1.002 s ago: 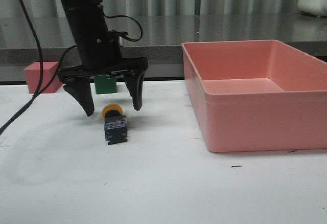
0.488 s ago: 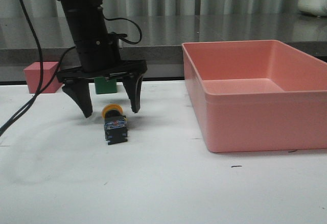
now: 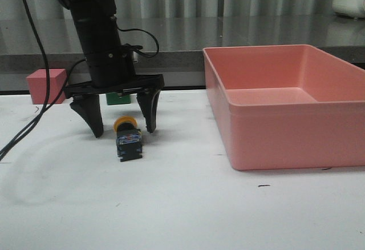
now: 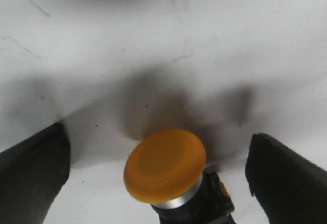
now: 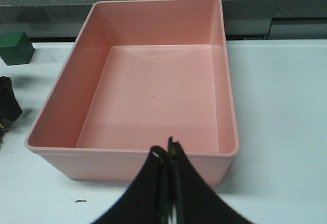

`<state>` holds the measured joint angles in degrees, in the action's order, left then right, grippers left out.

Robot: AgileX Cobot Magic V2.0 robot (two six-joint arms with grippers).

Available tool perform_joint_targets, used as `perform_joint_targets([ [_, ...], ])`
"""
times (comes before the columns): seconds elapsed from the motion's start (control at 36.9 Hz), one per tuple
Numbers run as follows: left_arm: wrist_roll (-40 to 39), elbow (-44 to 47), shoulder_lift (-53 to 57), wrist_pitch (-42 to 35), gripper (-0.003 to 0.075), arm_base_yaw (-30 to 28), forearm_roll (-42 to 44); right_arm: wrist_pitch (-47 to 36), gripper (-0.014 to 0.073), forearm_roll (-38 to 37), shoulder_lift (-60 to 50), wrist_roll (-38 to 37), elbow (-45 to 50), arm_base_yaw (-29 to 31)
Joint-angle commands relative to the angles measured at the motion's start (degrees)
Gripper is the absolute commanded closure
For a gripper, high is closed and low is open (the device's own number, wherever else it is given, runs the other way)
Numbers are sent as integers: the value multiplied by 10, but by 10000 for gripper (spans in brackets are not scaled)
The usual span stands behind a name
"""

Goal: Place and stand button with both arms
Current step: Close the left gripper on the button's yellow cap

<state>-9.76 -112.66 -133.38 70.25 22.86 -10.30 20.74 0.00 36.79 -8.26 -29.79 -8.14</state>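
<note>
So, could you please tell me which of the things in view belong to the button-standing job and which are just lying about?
Belongs to the job:
- button, lying on its side
- left end effector, open, straddling the button
- right end effector, shut

Just lying about:
- pink bin
- green cube
- pink cube

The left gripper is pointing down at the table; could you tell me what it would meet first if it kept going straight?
Probably the table: the left gripper is open, fingers either side of the button's yellow cap, though depth is unclear.
</note>
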Motion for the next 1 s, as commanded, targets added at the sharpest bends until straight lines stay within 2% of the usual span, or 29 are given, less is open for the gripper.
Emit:
perform_joint_targets([
  [0.0, -5, -16, 35, 27, 113, 0, -6, -43, 657, -4, -2, 5, -14, 3],
  [0.19, -5, -16, 35, 27, 337, 0, -6, -43, 657, -4, -2, 5, -14, 3],
  [0.33, -5, -16, 35, 27, 429, 0, -6, -43, 657, -4, -2, 5, -14, 3],
  [0.7, -5, -30, 41, 27, 441, 0, -6, -43, 657, -4, -2, 5, -14, 3],
  [0.87, -5, -30, 42, 27, 482, 0, -6, -43, 657, -4, -2, 5, -14, 3],
  [0.98, -5, -30, 46, 27, 482, 0, -6, -43, 657, -4, -2, 5, -14, 3],
])
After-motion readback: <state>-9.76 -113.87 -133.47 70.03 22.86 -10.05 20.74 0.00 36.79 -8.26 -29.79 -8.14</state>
